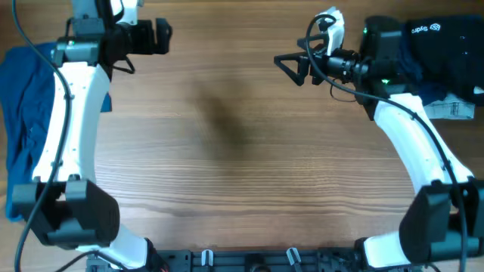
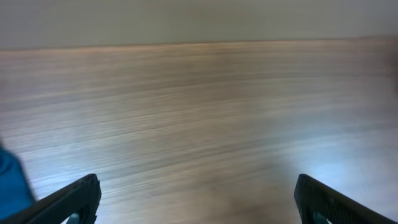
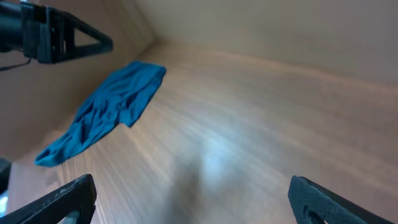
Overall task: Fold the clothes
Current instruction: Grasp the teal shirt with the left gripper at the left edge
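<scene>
The mid-blue garment (image 1: 26, 113) lies crumpled and wrinkly at the far left edge of the table, partly under my left arm. In the right wrist view it (image 3: 109, 109) is a long rumpled strip at the far side; a sliver shows at the left edge of the left wrist view (image 2: 12, 183). My left gripper (image 1: 166, 36) is open and empty, at the back left above bare wood, to the right of the garment (image 2: 202, 205). My right gripper (image 1: 287, 68) is open and empty at the back right, pointing left over bare wood (image 3: 193, 202), far from the garment.
A dark navy garment with a white logo (image 1: 435, 45) lies at the back right corner, with a pale denim piece (image 1: 454, 108) just in front of it, both behind my right arm. The wooden table (image 1: 242, 166) spans the middle.
</scene>
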`<state>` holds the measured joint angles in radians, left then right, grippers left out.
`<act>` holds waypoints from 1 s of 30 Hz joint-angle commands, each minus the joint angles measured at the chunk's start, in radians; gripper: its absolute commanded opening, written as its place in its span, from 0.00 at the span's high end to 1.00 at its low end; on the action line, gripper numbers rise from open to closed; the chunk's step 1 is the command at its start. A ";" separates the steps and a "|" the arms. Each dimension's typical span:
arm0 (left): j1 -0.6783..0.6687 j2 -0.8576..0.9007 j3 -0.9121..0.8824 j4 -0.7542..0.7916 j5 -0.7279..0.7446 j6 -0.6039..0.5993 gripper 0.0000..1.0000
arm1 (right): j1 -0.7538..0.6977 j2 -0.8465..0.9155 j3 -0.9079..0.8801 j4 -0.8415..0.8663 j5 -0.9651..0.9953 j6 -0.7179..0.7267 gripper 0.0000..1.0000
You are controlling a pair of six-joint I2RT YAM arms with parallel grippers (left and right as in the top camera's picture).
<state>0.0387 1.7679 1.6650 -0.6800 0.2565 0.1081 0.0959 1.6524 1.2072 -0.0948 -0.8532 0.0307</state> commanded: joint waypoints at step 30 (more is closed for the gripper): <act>0.362 0.458 -0.082 0.015 -0.056 -0.064 0.29 | 0.003 0.094 0.015 -0.129 0.206 0.085 0.42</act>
<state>0.4046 2.1944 1.6329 -0.6830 0.2066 0.0437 0.0959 1.7355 1.2072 -0.2253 -0.6601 0.1123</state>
